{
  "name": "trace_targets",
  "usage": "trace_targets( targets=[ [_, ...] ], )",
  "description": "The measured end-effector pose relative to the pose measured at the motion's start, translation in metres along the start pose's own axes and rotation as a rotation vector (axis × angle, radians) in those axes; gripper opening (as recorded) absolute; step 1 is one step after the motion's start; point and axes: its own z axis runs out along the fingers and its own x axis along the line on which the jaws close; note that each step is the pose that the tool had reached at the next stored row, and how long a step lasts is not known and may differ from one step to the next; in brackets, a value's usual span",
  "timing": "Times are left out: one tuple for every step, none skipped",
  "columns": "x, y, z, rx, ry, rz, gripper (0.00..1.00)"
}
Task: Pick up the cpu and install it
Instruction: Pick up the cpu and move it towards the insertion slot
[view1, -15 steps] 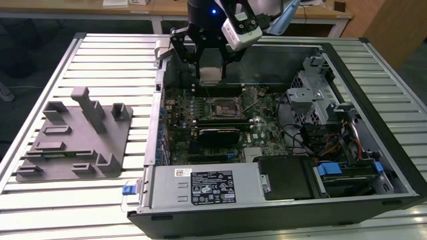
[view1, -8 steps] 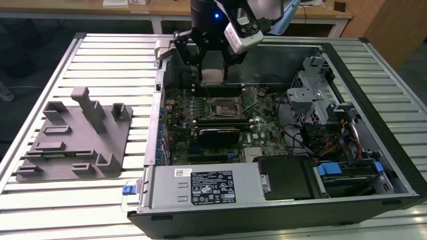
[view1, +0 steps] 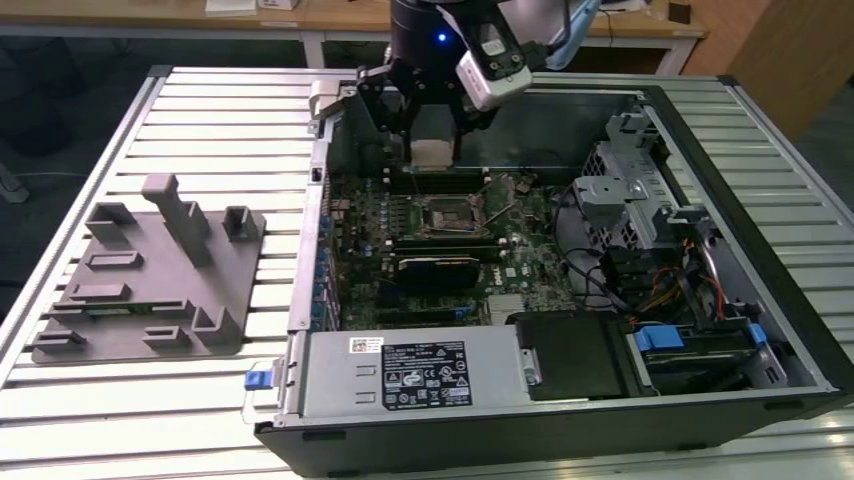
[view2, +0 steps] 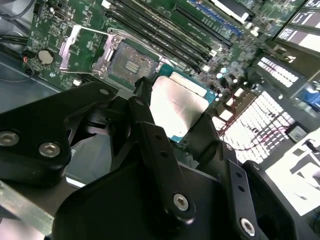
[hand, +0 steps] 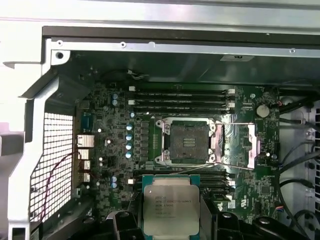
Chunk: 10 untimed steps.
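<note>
cpu — partly hidden by hand | arm — cut off at edge

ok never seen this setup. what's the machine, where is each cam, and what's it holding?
One robot arm works over an open computer case lying on a slatted metal table. The exterior view is from a camera off the arm; both wrist views are from cameras riding near its wrist, looking into the case. A grey tray with upright posts sits on the table, to the exterior view's left of the case. The pincer is closed on the cpu, a flat silvery square, held above the board near the black socket, which is open and empty.
</note>
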Motion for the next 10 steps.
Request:
trace_targets(
  targets=[
    [-0.0011,0.0011,0.0009,0.0,0.0001,0.0,0.54],
    [-0.0021,0.0021,0.0018,0.0001,0.0001,0.0,0.54],
    [-0.0031,0.0033,0.0026,0.0001,0.0002,0.0,0.54],
    [-0.0042,0.0045,0.0034,0.0002,0.0003,0.0,0.54],
    [-0.0051,0.0057,0.0041,0.0003,0.0004,0.0,0.54],
    [-0.0061,0.007,0.0049,0.0002,0.0004,0.0,0.54],
    [-0.007,0.0084,0.0057,0.0001,0.0003,0.0,0.54],
    [-0.0081,0.0098,0.0065,0.0001,0.0003,0.0,0.54],
    [-0.0091,0.011,0.0073,0.0001,0.0004,0.0,0.54],
    [-0.0102,0.0123,0.0081,0.0001,0.0005,0.0,0.54]
  ],
)
